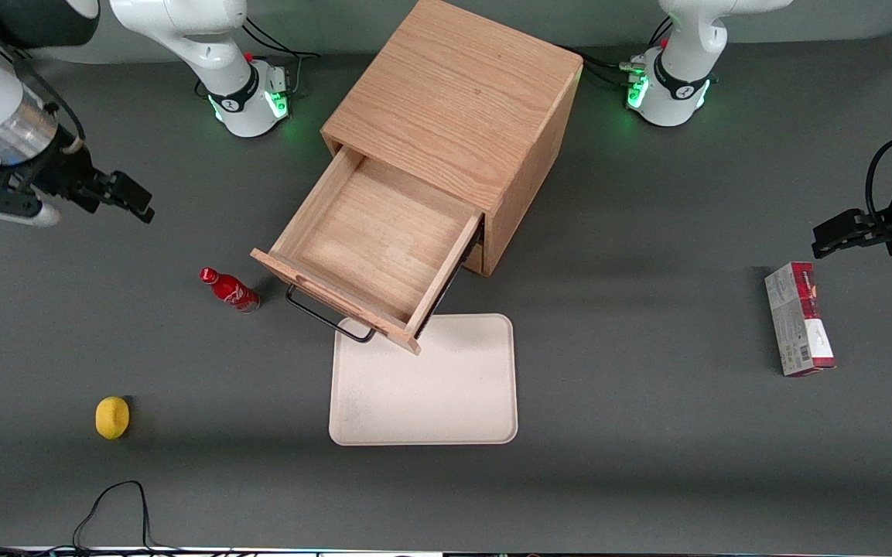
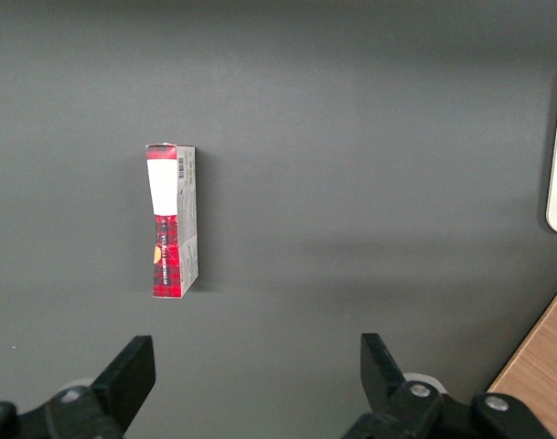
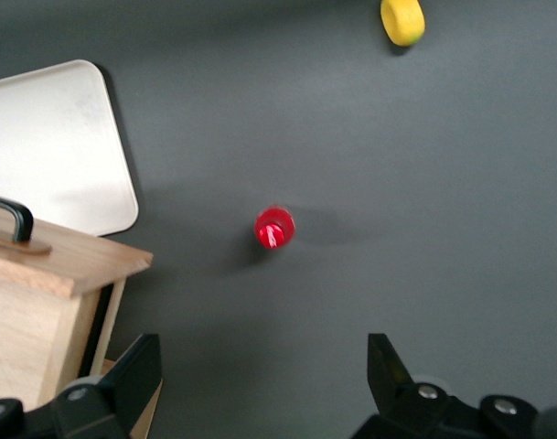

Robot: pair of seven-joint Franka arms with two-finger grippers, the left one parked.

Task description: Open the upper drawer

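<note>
Now the upper drawer (image 1: 372,247) stands pulled out; the gripper (image 1: 132,199), fingers spread and empty, hangs well apart.

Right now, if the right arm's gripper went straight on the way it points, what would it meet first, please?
Probably bare table. The gripper, open, points down near the red bottle, which stands just off its line; depth is unclear.

Front cam high, looking steeply down on the grey counter (image 1: 647,433); both wrist cams face straight down, closer; the right wrist's shares the small red bottle (image 1: 230,290) (image 3: 274,228), with the gripper (image 3: 260,384) raised wide open above the counter.
</note>
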